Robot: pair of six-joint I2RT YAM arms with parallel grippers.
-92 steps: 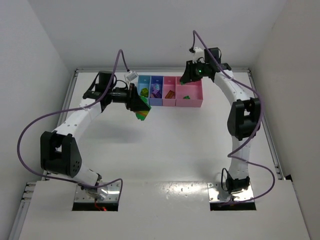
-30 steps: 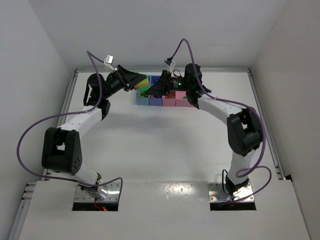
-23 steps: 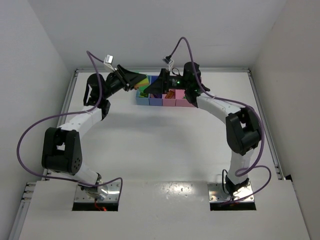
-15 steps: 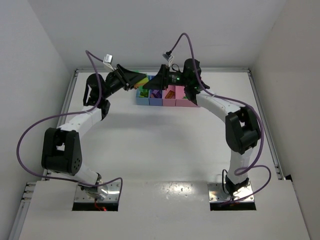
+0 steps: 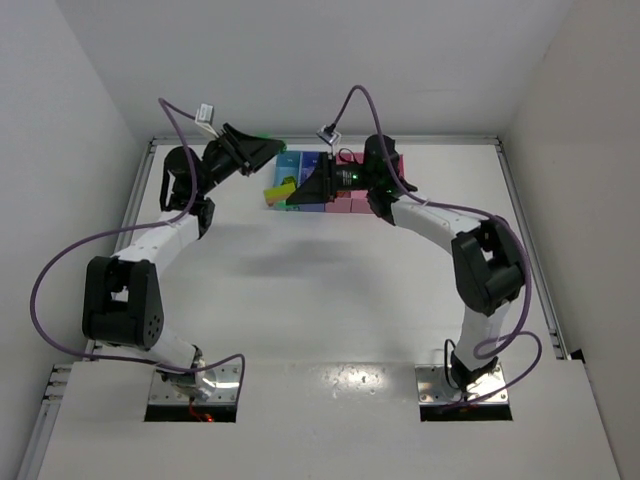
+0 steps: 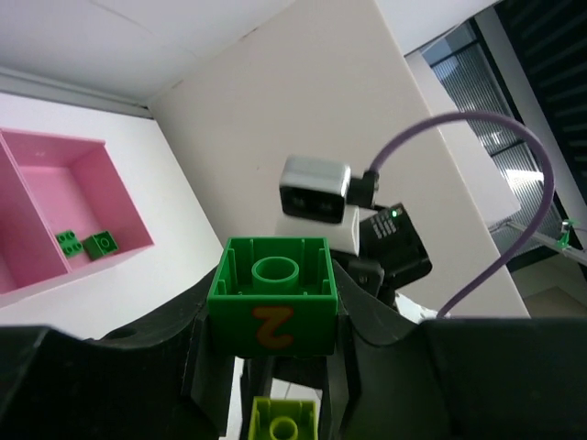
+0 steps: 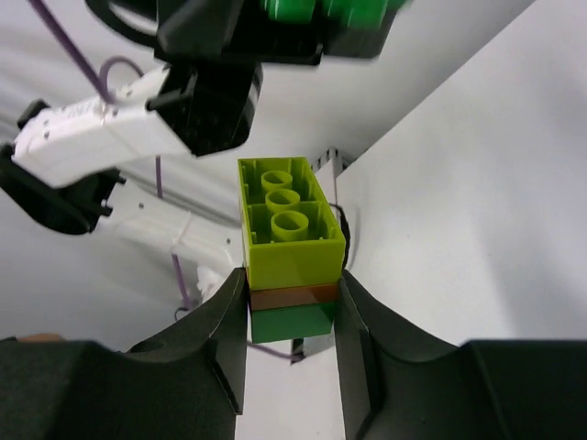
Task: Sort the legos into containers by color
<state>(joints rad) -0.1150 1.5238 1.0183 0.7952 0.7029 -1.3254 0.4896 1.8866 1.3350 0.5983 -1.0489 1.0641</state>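
Observation:
My left gripper (image 5: 262, 148) is raised at the far left of the containers (image 5: 343, 206) and is shut on a single green lego (image 6: 272, 275) with an orange mark on its side. My right gripper (image 5: 300, 190) is just below and right of it, shut on a stacked lego clump (image 7: 289, 229) of lime, orange-brown and green layers; its lime end shows in the top view (image 5: 280, 190). The two held pieces are apart. In the left wrist view the wide pink bin (image 6: 64, 183) holds two small green legos (image 6: 99, 243).
The right arm lies across the row of bins and hides most of them in the top view. The table's back wall and raised rim (image 5: 440, 140) run close behind the bins. The right wrist camera (image 6: 316, 188) sits just beyond the green brick.
Both grippers were together on one clump over the left bins. Now my left gripper has risen up and left with the green brick off it. My right gripper keeps the rest.

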